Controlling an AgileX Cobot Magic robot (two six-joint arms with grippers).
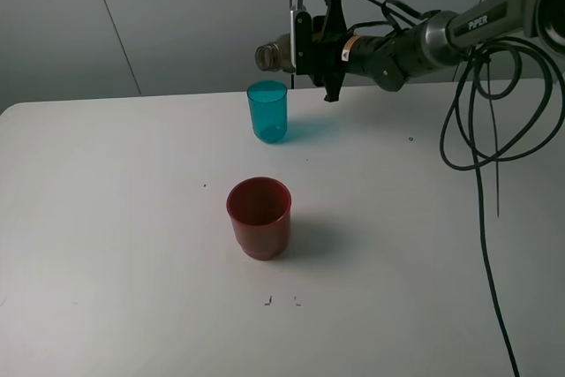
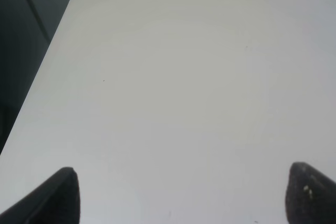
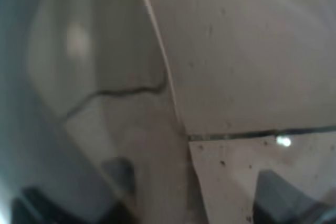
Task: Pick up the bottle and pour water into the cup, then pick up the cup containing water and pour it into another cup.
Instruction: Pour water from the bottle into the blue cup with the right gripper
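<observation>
The white table [image 1: 106,218] carries the teal-blue cup [image 1: 267,112] upright toward its back edge and the red cup [image 1: 259,216] upright nearer the front.

The right jaws hang above the back of the desk [image 1: 106,218], clamped on the bottle [image 1: 272,55], which sticks out sideways from them. Below the bottle's mouth stands the cup [image 1: 267,110], which blocks a straight drop on that side of the jaws. Farther forward of the jaws, another cup [image 1: 259,216] stands well apart from the cup, with bare desk between them. Behind the jaws, black cables [image 1: 477,130] loop down beside the arm. The left jaws are spread wide, with open desk between and ahead of them.
</observation>
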